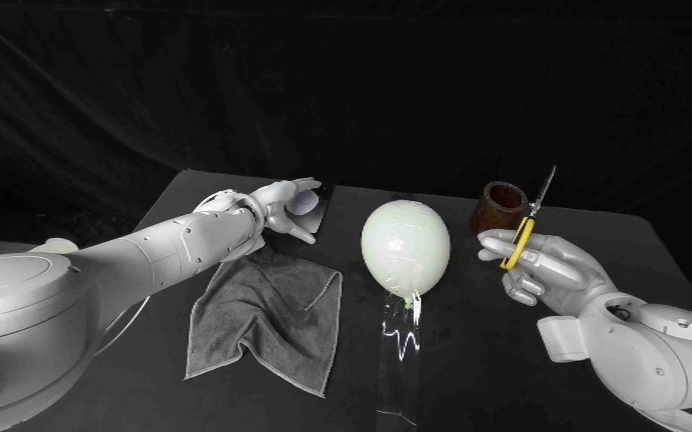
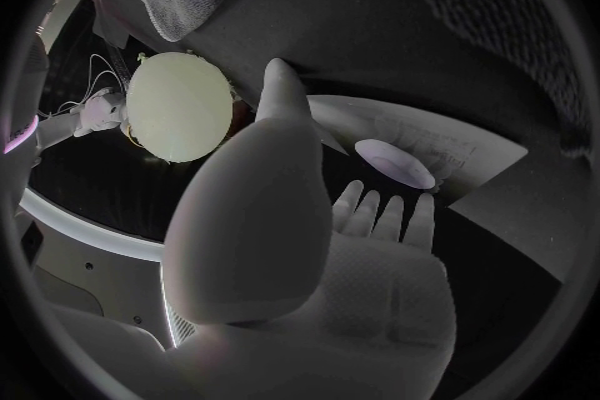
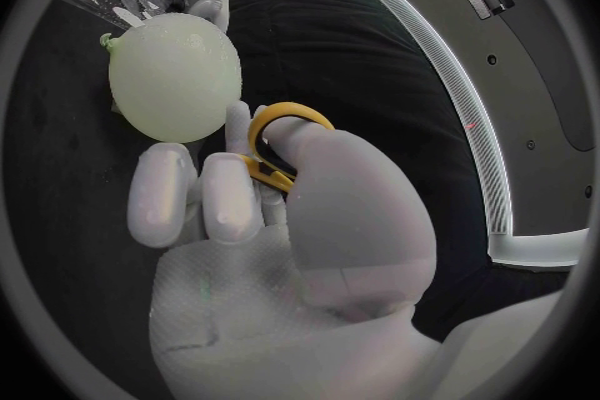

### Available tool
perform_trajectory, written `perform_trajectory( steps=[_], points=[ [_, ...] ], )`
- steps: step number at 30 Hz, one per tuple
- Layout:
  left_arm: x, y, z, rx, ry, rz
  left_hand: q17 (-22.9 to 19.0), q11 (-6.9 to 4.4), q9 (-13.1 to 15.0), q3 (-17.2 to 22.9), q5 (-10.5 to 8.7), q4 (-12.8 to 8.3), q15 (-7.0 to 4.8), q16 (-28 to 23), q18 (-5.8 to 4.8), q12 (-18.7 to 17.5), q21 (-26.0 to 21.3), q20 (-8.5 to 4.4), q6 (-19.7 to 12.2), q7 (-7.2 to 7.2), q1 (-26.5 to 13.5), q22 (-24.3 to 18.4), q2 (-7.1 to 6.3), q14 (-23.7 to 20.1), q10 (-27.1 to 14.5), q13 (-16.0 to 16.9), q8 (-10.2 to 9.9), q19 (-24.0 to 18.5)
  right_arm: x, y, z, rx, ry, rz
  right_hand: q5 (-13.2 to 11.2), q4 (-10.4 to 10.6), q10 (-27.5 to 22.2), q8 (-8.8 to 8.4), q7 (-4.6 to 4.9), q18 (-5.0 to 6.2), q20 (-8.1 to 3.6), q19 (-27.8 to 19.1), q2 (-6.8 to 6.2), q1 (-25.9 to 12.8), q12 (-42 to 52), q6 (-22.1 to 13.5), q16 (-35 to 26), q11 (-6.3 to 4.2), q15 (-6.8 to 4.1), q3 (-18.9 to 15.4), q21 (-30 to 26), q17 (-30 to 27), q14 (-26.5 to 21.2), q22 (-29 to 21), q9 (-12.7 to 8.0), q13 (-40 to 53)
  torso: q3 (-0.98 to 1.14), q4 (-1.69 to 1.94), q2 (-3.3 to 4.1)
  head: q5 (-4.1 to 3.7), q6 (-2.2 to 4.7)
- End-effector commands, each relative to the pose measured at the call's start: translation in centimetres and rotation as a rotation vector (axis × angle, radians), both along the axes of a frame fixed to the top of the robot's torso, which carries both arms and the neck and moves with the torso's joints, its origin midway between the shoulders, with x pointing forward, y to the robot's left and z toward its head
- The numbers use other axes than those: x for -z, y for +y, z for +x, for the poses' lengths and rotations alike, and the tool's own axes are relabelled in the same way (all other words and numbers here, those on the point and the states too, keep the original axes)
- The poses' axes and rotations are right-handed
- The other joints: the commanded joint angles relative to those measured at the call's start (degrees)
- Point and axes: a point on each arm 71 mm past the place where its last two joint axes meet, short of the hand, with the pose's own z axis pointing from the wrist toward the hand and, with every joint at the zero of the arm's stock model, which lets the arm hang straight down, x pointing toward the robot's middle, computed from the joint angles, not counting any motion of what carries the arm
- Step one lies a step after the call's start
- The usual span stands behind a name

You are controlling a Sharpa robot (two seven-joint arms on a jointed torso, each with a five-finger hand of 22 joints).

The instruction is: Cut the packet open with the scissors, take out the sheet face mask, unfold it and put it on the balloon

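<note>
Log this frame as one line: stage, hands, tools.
stage: pre-cut | left hand at packet, fingers spread, no grip | right hand holds scissors, blades up | balloon bare, between hands

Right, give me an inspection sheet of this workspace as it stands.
surface: black table; a shiny streak lies in front of the balloon.
job's things: balloon at mid table; packet at the far left, no cut visible; scissors with yellow handles, blades pointing up.
clutter: grey cloth crumpled at the near left; brown cup behind the scissors.
hands: left hand at the packet, fingers spread, hold unclear; right hand holds the scissors by the handles.
cables: thin pale lines beside the balloon, possibly wires.
surroundings: black drape behind the table.
</note>
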Motion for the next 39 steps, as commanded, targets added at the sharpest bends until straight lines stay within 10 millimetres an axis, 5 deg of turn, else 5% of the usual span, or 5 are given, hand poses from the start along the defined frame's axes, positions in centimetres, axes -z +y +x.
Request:
perform_trajectory(
  steps=[1,5,11,24,39],
  points=[
    [0.4,-0.5,-0.1,0.021,0.042,0.046,-0.5,-1.12,-0.9,-0.2,-0.19,-0.2,-0.71,-0.4,0.14,-0.4,-0.5,-0.49,-2.2,0.47,-1.4,0.0,-0.09,-1.5,-2.3,-0.2,-0.3,-0.7,-0.2,0.1,0.0,-0.011,-0.022,-0.007,-0.1,-0.1,11.0,-0.36,0.03,0.35,-0.06,0.1,2.3,1.8,-0.2,0.3,0.0,-4.51,-0.15,0.3,0.0,-0.1,0.4,0.7,0.1,-0.1,-0.01,-0.02,0.04,-0.06,-0.12],
    [0.5,-0.8,-0.1,0.029,0.046,0.07,-0.8,-1.14,-1.6,-0.3,-0.23,-0.1,-1.09,-0.4,0.22,-0.5,-0.7,-0.75,-3.6,0.79,-1.9,0.0,-0.13,-2.2,-3.1,-0.2,-0.4,-1.1,-0.2,0.0,-0.1,-0.01,-0.022,-0.01,-0.1,-0.2,11.2,-0.37,0.01,0.36,-0.07,0.0,2.3,1.8,-0.3,0.4,0.0,-4.53,-0.16,0.4,0.0,-0.1,0.4,0.7,0.1,-0.1,0.08,-0.01,-0.01,-0.01,-0.15],
    [0.8,-1.0,0.0,0.031,0.063,0.103,-1.9,2.03,-1.9,0.0,-0.25,-0.2,-4.45,-0.8,-1.04,-0.8,-2.8,-1.28,-4.9,3.82,-4.6,-1.0,-0.17,-4.5,-5.3,-0.5,-0.3,-6.7,-0.2,0.0,-0.1,-0.009,-0.021,-0.013,-0.1,-0.3,11.3,-0.38,-0.01,0.37,-0.08,0.0,2.28,1.7,-0.3,0.4,0.0,-4.55,-0.17,0.4,0.0,-0.2,0.4,0.7,0.1,-0.1,0.08,-0.15,0.07,0.08,0.17],
    [1.2,-1.3,0.3,0.03,0.117,0.144,-1.3,2.71,-0.2,-0.2,0.05,0.0,-3.1,-0.4,-0.25,-0.2,-2.8,-0.89,-2.2,4.94,-3.7,-0.8,-0.12,-3.6,-3.5,0.0,0.6,-7.0,-0.2,-0.1,-0.1,-0.01,-0.019,-0.016,-0.1,-0.4,11.5,-0.39,-0.02,0.37,-0.09,0.0,2.26,1.6,-0.4,0.5,0.0,-4.57,-0.19,0.5,0.0,-0.2,0.4,0.7,0.1,-0.1,0.05,-0.12,0.26,-0.02,-0.08],
    [1.9,-0.8,0.3,-0.004,0.234,0.183,0.3,7.62,1.6,1.4,0.24,0.0,1.59,0.8,1.55,1.0,-2.6,-1.43,1.1,9.64,-2.0,-0.6,0.16,-0.7,0.6,0.7,1.9,-6.6,-0.2,-0.2,-0.1,-0.009,-0.022,-0.018,0.0,-0.5,11.7,-0.4,-0.04,0.39,-0.1,0.0,2.25,1.5,-0.5,0.6,-0.1,-4.59,-0.2,0.6,-0.1,-0.3,0.4,0.6,0.1,-0.2,0.09,-0.02,0.14,-0.19,-0.61]
  ],
)
